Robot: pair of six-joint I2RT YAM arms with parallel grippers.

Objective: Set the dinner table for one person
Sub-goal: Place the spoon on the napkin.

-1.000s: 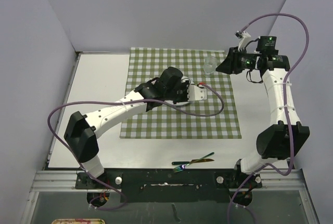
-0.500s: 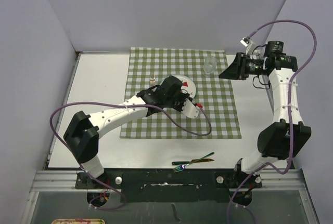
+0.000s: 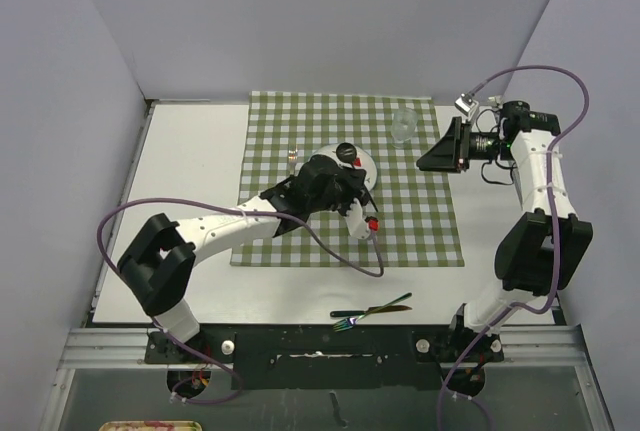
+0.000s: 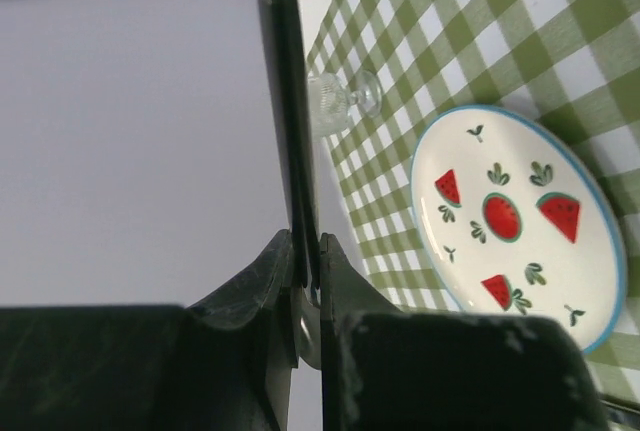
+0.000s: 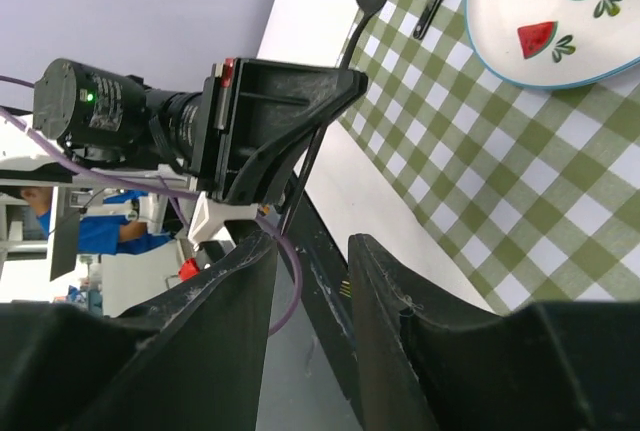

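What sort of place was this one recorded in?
Probably a lab robot cell staged as a dining spot: plain partition walls, two arms bolted to a metal-railed white table, and a checked cloth with a plate.

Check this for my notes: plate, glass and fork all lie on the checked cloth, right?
Yes: the fork lies on the checked cloth, left of the plate, as the top view shows. The plate and glass are on the cloth.
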